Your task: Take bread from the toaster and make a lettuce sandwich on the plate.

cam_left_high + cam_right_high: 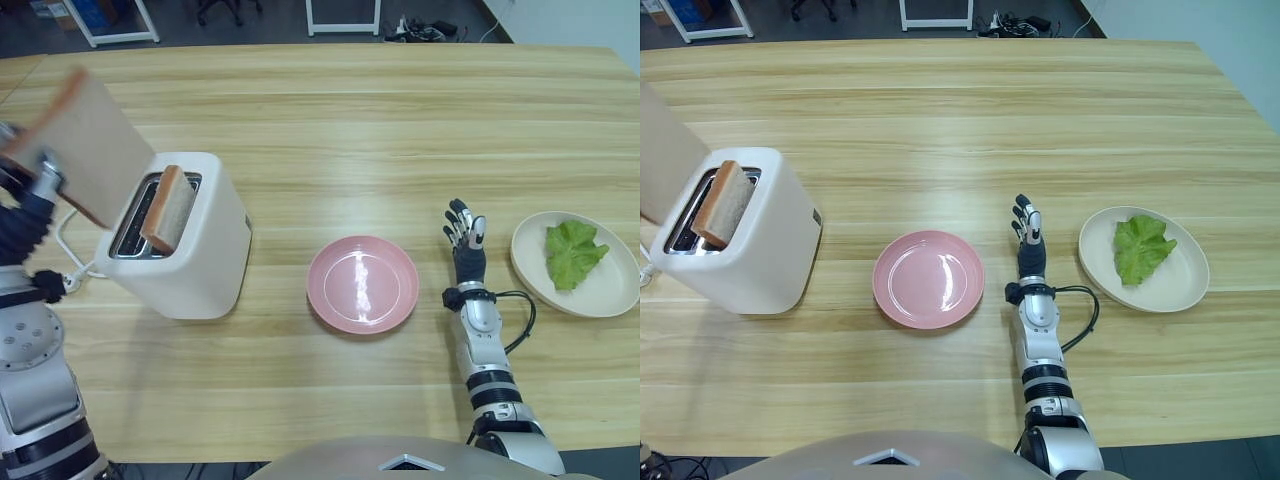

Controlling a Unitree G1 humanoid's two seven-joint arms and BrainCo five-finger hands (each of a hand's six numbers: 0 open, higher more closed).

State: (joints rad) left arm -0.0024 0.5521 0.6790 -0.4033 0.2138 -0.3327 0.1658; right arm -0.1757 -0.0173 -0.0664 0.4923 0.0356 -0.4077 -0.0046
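Note:
A white toaster (190, 255) stands at the left of the table with one bread slice (168, 207) sticking up from its slot. My left hand (35, 170) is raised to the toaster's left, shut on a second bread slice (95, 145) held above the table. A pink plate (362, 284) lies bare in the middle. To the right, a cream plate (600, 295) carries a green lettuce leaf (573, 253). My right hand (465, 240) is held above the table between the two plates, fingers straight and holding nothing.
A white power cord (75, 262) runs off the toaster's left side. The wooden table stretches wide behind the plates. Chair and table legs and cables stand on the floor beyond the far edge.

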